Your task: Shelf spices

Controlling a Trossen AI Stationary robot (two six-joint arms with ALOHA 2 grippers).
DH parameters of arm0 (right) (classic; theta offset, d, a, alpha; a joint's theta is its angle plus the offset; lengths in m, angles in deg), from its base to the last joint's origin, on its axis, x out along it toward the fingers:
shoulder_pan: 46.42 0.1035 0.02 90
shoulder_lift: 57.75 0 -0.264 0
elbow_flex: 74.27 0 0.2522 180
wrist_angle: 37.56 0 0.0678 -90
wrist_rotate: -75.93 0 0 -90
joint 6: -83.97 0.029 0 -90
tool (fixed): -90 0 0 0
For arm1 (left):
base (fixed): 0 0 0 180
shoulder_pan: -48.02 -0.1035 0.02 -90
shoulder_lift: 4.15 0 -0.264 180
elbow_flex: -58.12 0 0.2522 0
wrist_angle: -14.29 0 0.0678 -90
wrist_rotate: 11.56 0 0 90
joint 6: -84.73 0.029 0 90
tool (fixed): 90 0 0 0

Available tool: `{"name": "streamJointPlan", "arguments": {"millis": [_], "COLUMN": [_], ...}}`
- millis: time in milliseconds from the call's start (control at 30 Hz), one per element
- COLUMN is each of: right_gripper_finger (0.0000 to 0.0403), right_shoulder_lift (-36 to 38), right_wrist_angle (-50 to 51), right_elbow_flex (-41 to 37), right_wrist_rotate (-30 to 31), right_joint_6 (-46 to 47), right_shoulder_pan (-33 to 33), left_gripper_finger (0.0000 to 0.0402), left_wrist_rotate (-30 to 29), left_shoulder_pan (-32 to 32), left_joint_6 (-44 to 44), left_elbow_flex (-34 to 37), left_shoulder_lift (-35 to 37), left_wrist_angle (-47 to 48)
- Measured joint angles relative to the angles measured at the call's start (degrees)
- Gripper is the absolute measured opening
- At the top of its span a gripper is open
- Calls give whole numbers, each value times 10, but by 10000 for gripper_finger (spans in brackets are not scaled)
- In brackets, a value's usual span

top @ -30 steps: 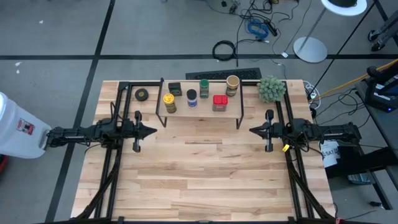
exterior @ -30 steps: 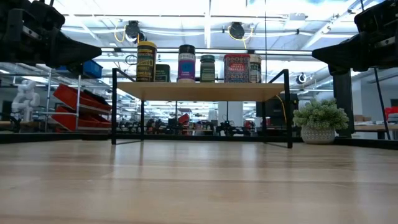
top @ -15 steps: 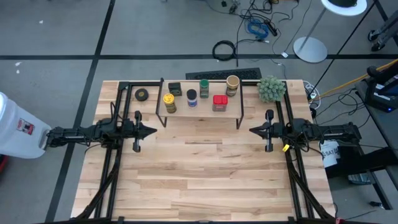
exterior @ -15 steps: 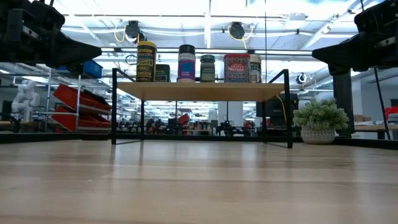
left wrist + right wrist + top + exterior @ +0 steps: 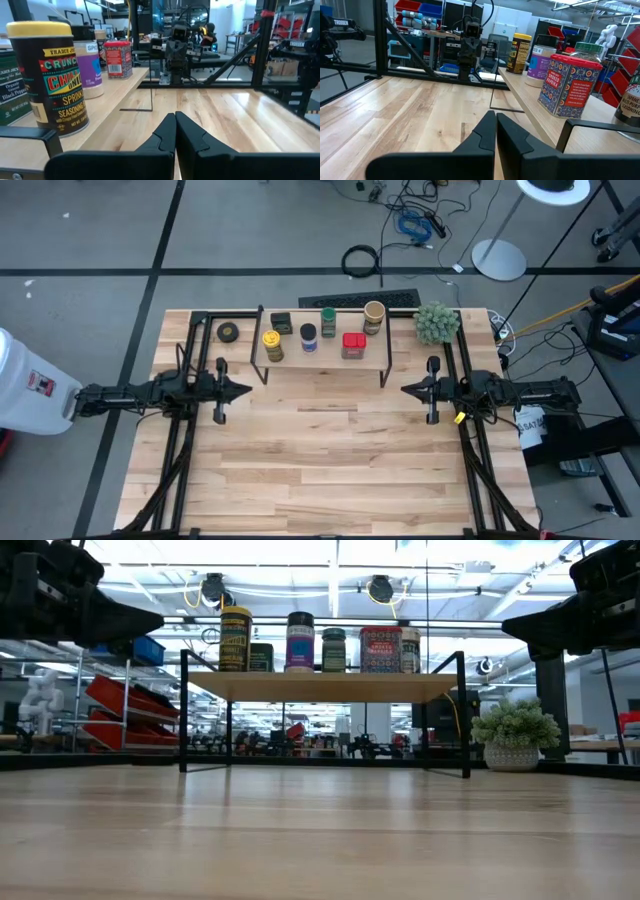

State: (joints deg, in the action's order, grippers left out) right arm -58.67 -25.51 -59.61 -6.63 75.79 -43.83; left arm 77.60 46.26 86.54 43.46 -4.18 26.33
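Already, all six spices stand on the low rack with the light wooden top board and thin black metal legs (image 5: 320, 358), so by the look of things your shelving is done. On that board you have the round dark jar with the yellow lid (image 5: 272, 344) at the left, the dark boxy tin (image 5: 281, 322) just behind it, the small jar with the black lid (image 5: 309, 337) next along, the green-lidded jar (image 5: 328, 321) behind that, the red square tin (image 5: 353, 345) toward the right and the tan-lidded jar (image 5: 374, 316) at the rear right. They stand upright and apart from one another, which I judge leaves each one easy to reach without knocking a neighbour.

The shelf sits at the far middle of the pale wooden counter (image 5: 320, 460). Beside it, left on the counter because they are no spices, lie the black tape roll (image 5: 228, 332) at its left and the fuzzy green plant ball (image 5: 437, 322) at its right.

Your left gripper (image 5: 246, 391) hangs over the counter in front of the shelf's left end, its fingers pressed together on nothing. Your right gripper (image 5: 405, 390) mirrors it in front of the right end, fingers likewise together and empty. Both point inward at each other, well clear of the rack, which reads as a parked pose.
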Motion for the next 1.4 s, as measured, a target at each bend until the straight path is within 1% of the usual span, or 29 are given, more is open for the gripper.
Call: {"name": "streamJointPlan", "arguments": {"millis": [233, 300, 400, 500, 633, 733, 867, 1000, 1133, 1233, 1400], "right_gripper_finger": [0, 0, 0, 0, 0, 0, 0, 0, 0, 0, 0], "right_shoulder_lift": [0, 0, 0, 0, 0, 0, 0, 0, 0, 0, 0], "right_wrist_angle": [-2, -2, -2, -2, -2, -2, -2, -3, -2, -3, -9], "right_elbow_flex": [0, 0, 0, 0, 0, 0, 0, 0, 0, 0, 0], "right_wrist_rotate": [1, 1, 0, 0, 0, 0, 0, 0, 0, 0, 0], "right_joint_6": [-11, -2, 5, 5, 6, 20, 44, 53, 75, 96, 97], "right_shoulder_pan": [0, 0, 0, 0, 0, 0, 0, 0, 0, 0, 0], "left_gripper_finger": [4, 4, 4, 4, 12, 34, 67, 88, 95, 96, 96], "left_wrist_rotate": [-8, -15, -47, -63, -67, -67, -70, -77, -85, -93, -101], "left_shoulder_pan": [0, 0, 0, 0, 0, 0, 0, 0, 0, 0, 0], "left_joint_6": [-8, 0, 1, 1, 4, 15, 63, 87, 92, 92, 90], "left_elbow_flex": [-64, -93, -144, -200, -282, -347, -441, -520, -573, -598, -638], "left_shoulder_lift": [-6, -14, -34, -61, -105, -142, -200, -256, -295, -318, -352], "left_wrist_angle": [4, 22, 72, 114, 138, 161, 208, 242, 248, 251, 275]}}
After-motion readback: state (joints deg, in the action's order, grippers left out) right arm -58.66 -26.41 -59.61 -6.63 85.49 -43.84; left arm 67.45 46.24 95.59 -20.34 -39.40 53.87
